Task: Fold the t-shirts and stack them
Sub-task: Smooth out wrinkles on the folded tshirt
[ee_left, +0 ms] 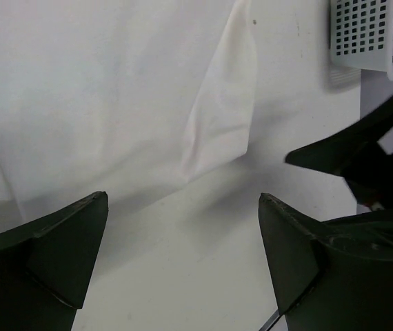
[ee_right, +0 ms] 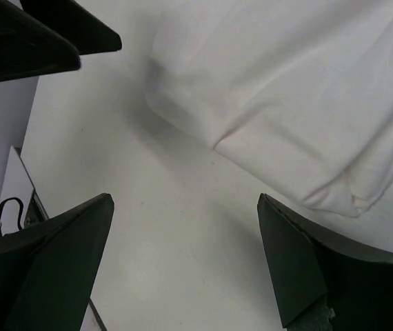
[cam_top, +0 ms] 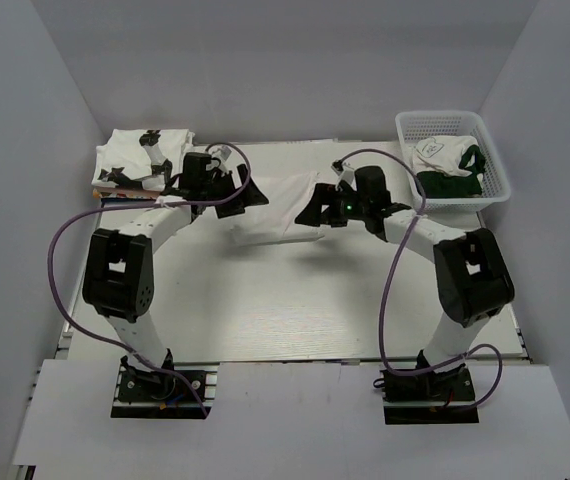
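A white t-shirt [cam_top: 277,205] lies partly folded on the table's middle, toward the back. My left gripper [cam_top: 253,195] hovers at its left edge and my right gripper [cam_top: 313,212] at its right edge. Both are open and hold nothing. In the left wrist view the t-shirt [ee_left: 114,89] lies just beyond the open left gripper [ee_left: 183,200], bare table between the fingers. The right wrist view shows the t-shirt's folded edge [ee_right: 293,89] ahead of the open right gripper [ee_right: 185,200]. More folded white t-shirts with black prints [cam_top: 137,160] are stacked at the back left.
A white mesh basket [cam_top: 495,175] stands at the back right, holding a white garment [cam_top: 435,155] and a dark green one [cam_top: 450,185]. Its corner [ee_left: 362,34] shows in the left wrist view. Grey walls enclose the table on the left, back and right.
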Controlling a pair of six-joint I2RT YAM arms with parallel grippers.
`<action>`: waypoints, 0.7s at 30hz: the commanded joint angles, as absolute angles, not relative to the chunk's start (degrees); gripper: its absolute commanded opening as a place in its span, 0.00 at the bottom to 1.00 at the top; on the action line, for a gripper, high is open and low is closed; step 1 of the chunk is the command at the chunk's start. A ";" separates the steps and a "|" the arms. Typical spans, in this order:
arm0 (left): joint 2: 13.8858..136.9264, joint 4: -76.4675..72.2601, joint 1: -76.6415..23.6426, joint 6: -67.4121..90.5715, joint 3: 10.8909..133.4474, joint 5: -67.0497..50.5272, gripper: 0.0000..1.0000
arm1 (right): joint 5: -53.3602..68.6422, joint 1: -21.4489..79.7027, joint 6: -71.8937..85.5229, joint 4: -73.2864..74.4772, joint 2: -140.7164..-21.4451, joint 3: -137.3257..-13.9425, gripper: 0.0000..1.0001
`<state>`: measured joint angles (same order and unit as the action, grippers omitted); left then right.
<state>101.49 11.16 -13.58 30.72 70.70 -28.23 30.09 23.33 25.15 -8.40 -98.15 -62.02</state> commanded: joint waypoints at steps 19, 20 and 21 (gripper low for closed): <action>110.31 15.82 -13.45 26.89 85.51 -23.99 1.00 | 29.27 22.76 22.50 -1.32 -106.53 -76.27 0.90; 110.30 15.30 -12.93 26.89 86.56 -23.47 1.00 | 27.35 22.94 22.41 -1.06 -106.18 -78.29 0.90; 110.30 14.68 -12.40 26.89 87.18 -23.47 1.00 | 27.07 22.68 22.24 -1.05 -106.61 -79.27 0.90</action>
<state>115.18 15.03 -13.19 28.45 83.64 -25.28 30.11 22.96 24.73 -1.43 -111.50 -73.21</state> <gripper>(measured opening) 0.994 0.904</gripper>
